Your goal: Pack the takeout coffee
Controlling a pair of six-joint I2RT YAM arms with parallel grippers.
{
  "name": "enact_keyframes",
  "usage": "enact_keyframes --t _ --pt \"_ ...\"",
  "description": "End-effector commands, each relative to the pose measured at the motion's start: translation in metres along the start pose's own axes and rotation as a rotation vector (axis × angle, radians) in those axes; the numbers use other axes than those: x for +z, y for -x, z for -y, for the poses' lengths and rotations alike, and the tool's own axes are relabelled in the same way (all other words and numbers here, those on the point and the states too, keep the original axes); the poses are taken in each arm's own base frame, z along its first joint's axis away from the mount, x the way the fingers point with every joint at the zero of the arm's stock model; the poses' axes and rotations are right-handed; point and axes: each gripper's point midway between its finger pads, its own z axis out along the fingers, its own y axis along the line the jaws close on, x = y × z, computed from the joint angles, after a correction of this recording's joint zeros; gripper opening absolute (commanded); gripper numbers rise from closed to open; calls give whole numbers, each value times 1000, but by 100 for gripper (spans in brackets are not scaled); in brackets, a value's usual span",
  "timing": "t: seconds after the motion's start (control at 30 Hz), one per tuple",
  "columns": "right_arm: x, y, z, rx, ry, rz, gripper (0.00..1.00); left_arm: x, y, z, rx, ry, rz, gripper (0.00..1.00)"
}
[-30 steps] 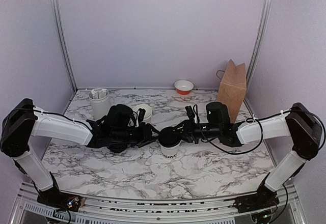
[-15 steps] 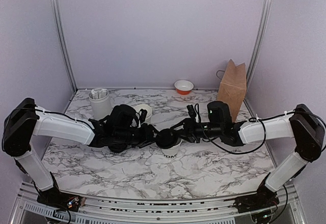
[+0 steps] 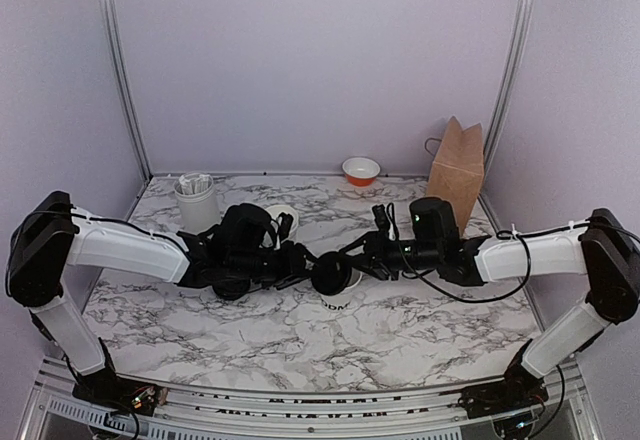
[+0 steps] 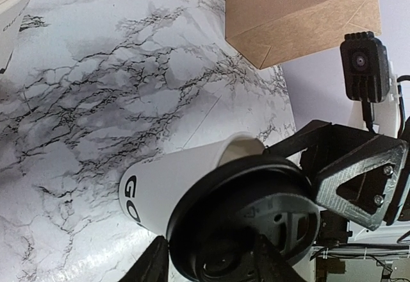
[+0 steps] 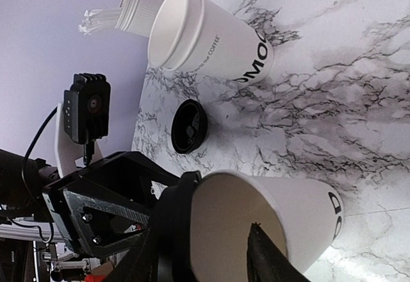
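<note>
The takeout coffee cup (image 3: 338,298), white with dark lettering low on its side, stands mid-table between the two arms. My left gripper (image 3: 310,266) is shut on its black lid (image 3: 328,272) and holds it tilted against the cup's rim. In the left wrist view the lid (image 4: 250,221) sits between my fingers (image 4: 154,263) in front of the cup (image 4: 173,179). In the right wrist view the cup's mouth (image 5: 243,224) is still partly uncovered, with the lid (image 5: 173,231) at its left edge. My right gripper (image 5: 202,253) is open astride the rim.
A brown paper bag (image 3: 457,175) stands at the back right, with an orange bowl (image 3: 361,170) by the back wall. At the back left are a white holder with packets (image 3: 197,200) and a stack of white cups (image 5: 205,35). A spare black lid (image 5: 189,126) lies on the marble.
My right gripper's jaws have spread apart at the cup's rim. The left gripper has kept the lid about where it was, against the cup's rim.
</note>
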Motion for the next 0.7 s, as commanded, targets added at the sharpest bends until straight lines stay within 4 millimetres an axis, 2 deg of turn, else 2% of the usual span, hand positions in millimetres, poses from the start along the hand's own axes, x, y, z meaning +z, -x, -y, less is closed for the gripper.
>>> enact_keyframes --t 0.0,0.43,0.67 --pt "-8 17 -14 -53 -18 52 45 4 2 6 16 1 -3 46" --pt "-14 26 -19 -154 -139 92 51 8 2 9 15 -1 -9 46" --pt "-20 30 -16 -288 -310 121 58 8 2 10 16 1 -11 46"
